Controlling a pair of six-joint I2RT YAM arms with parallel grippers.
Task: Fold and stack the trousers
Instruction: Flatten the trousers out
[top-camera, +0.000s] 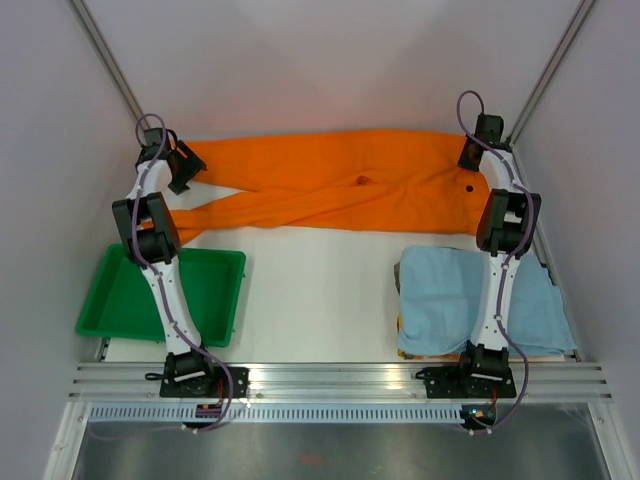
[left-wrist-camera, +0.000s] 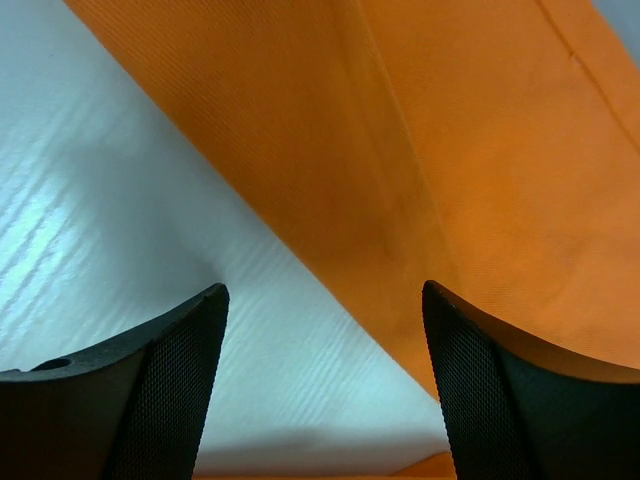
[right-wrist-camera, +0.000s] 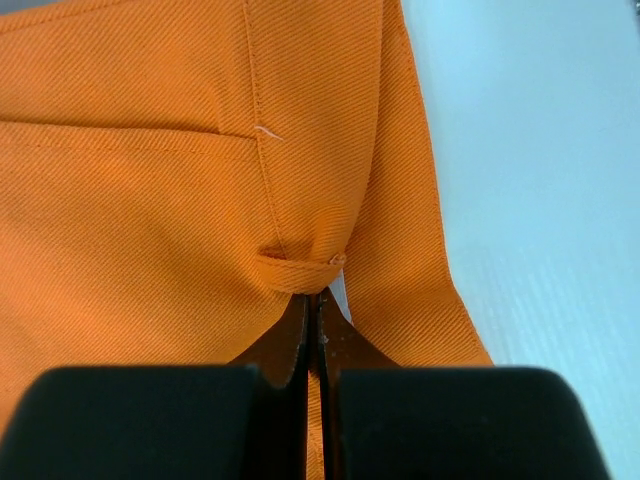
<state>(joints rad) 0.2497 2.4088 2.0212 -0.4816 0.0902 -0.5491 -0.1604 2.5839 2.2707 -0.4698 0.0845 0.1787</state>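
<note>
the white table fills the top view between pale walls. across its far side, around 12 o'clock, lie the trousers. they are bright orange and spread flat, with the waist toward 2 o'clock. the two legs run off toward 9 and 10 o'clock and overlap partway along.

at 4 o'clock, well apart from the trousers, a light blue cloth lies folded, and the right arm passes over it. at 8 o'clock a green tray sits at the table's left edge under the left arm.

the right gripper is at the waist end, at 2 o'clock. in the right wrist view its jaws are pressed together on the waistband of the trousers, just below a small belt loop. white table shows toward 3 o'clock.

the left gripper is at the end of the far leg, at 10 o'clock. in the left wrist view the left gripper has its jaws spread wide with nothing between them. the edge of an orange leg runs slantwise under the gap. i cannot tell whether the fingers touch the cloth.
</note>
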